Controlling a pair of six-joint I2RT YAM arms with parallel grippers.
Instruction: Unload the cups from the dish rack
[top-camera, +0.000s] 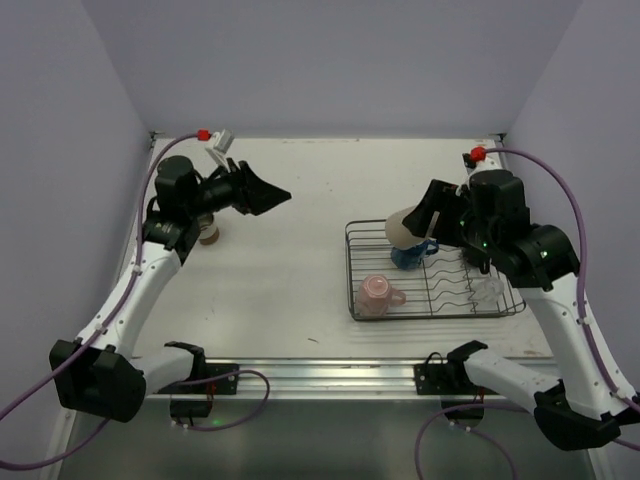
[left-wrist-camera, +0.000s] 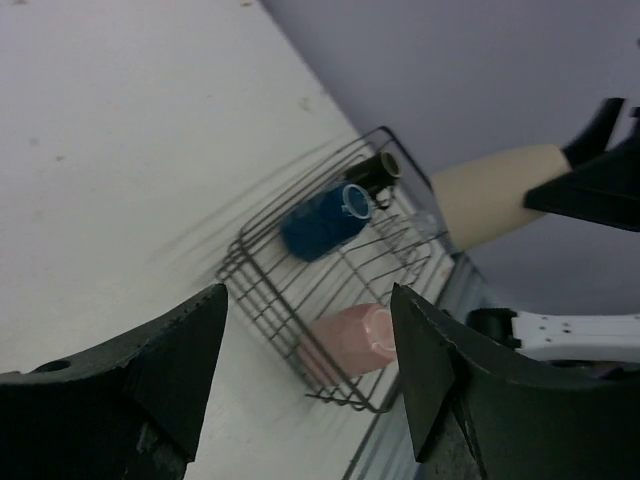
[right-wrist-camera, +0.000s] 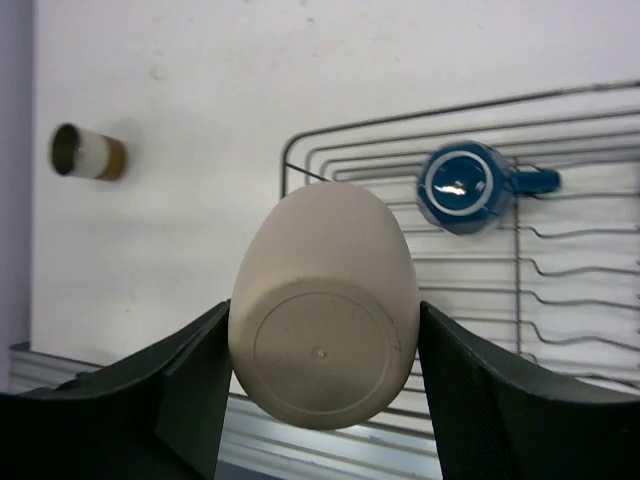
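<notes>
Right gripper (right-wrist-camera: 322, 395) is clamped on a beige ceramic mug (right-wrist-camera: 320, 270), one finger on each side of the body. The mug's flat base faces the wrist camera. From the top view the held mug (top-camera: 402, 228) hangs over the far left part of the low dark wire dish rack (top-camera: 350, 272). In the left wrist view it lies on its side in the air, off the wires. Inside the rack a blue handled mug (top-camera: 412, 255) sits just below the held one, and a pink mug (top-camera: 377, 293) sits at the near left corner. The left wrist view also shows a dark brown mug (left-wrist-camera: 378, 172) at the rack's far corner, just beside the blue one. Left gripper (top-camera: 270, 197) hovers above the white worktop (top-camera: 300, 270), well apart from the rack, with its jaws spread wide and nothing between them. A cream cup with a brown band (top-camera: 208, 232) rests on the worktop under the left arm.
</notes>
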